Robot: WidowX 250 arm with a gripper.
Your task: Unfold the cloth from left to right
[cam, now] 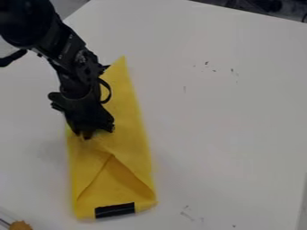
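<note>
I see the white table across the frame, the folded yellow cloth left of centre, my gripper over it, whether wide or narrow I can't tell, and a black strip at the cloth's lower end.

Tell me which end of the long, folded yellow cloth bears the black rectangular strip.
The wide, blunt end at the view's bottom bears the black strip; the opposite end tapers to a point, farther up the view.

Robotics lab, prob. — wht tabletop, blk robot arm, dark clutter past edge
</note>
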